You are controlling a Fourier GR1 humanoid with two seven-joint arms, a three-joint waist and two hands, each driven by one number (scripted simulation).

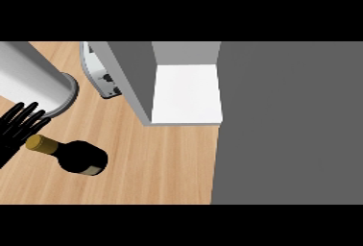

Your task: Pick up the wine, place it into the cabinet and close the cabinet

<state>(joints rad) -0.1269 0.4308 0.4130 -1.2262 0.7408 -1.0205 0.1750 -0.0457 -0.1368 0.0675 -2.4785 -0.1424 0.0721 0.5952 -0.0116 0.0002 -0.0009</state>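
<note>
The wine bottle (pixel 78 156) is dark with a gold cap and a pale beige label near its base. It is on the wooden counter (pixel 163 163) at the lower left, cap pointing up-left. My left hand (pixel 16 129) comes in from the left edge with its fingers straight and spread, just beside the cap and not curled round the bottle. The cabinet (pixel 186 93) is open at the top centre, showing a white shelf floor between grey walls. My right hand is not in sight.
A thick grey cylinder (pixel 32 72) fills the upper left corner, its round end just above my left hand. A metal fixture (pixel 99 79) shows behind the cabinet's left wall (pixel 131 77). A wide dark grey panel (pixel 287 122) covers the right side.
</note>
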